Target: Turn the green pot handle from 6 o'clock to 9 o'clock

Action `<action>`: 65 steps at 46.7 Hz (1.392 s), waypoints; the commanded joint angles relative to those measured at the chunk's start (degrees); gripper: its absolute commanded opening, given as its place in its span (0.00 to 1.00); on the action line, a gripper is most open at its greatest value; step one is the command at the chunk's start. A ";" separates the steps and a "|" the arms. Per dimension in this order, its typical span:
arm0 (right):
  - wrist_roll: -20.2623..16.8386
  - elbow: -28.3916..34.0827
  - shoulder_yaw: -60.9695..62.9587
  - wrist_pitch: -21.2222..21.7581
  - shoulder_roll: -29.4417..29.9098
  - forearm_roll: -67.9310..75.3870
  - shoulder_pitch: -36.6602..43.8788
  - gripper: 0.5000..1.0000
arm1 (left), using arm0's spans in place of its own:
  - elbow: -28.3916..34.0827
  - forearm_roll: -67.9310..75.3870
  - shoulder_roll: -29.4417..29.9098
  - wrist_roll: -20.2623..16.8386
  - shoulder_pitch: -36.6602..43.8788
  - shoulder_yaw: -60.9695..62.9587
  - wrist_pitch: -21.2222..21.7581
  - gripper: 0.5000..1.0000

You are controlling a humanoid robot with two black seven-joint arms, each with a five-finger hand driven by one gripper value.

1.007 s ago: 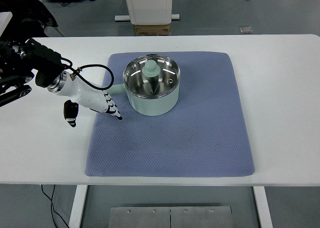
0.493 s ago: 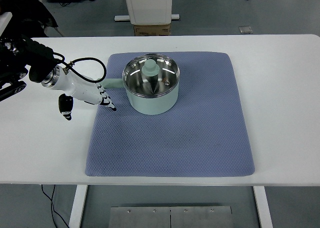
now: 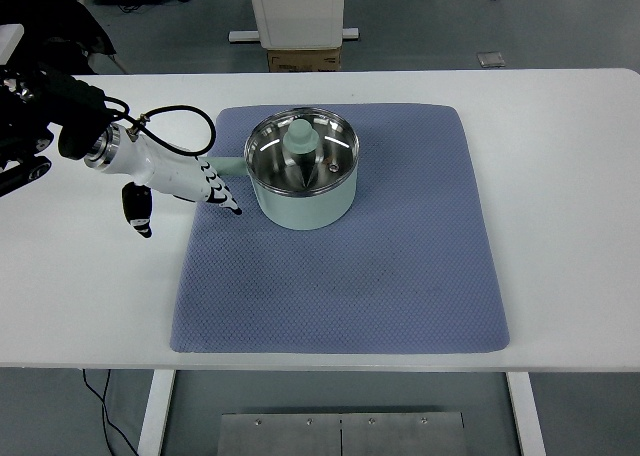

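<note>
Pot (image 3: 302,181) sat upper-middle on the mat (image 3: 340,276), handle (image 3: 226,166) pointing left, and I judged it rigid, light-ish, slick enamel that would pivot on the cloth, best pushed or pinched at the handle tip; left hand (image 3: 185,184) beside it held nothing, fingers loosely extended.

A single top view looks down steeply from the robot's own side, taking in the whole white table (image 3: 560,176) with the blue mat (image 3: 380,276) near the middle of the picture. The camera faces away from the robot, so the grey floor (image 3: 560,26) beyond the table's far edge fills the upper strip, and the table's near edge and legs show along the bottom. It stands well back; no second view is given.
</note>
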 commanded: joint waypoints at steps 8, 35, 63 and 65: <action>-0.01 0.00 0.00 0.00 0.00 0.01 0.00 1.00 | -0.37 -3.62 3.41 -0.01 -3.05 -0.33 -0.02 1.00; -0.01 0.00 0.00 0.00 0.00 0.01 0.00 1.00 | 3.76 -51.17 4.38 -0.01 -4.37 -0.68 0.33 1.00; -0.01 0.00 0.00 0.00 0.00 0.01 0.00 1.00 | 15.62 -89.84 -1.33 -0.01 3.63 -0.77 5.08 1.00; -0.01 0.00 0.09 0.00 0.00 0.01 0.00 1.00 | 16.06 -92.48 -2.03 -0.01 4.16 -0.77 5.69 1.00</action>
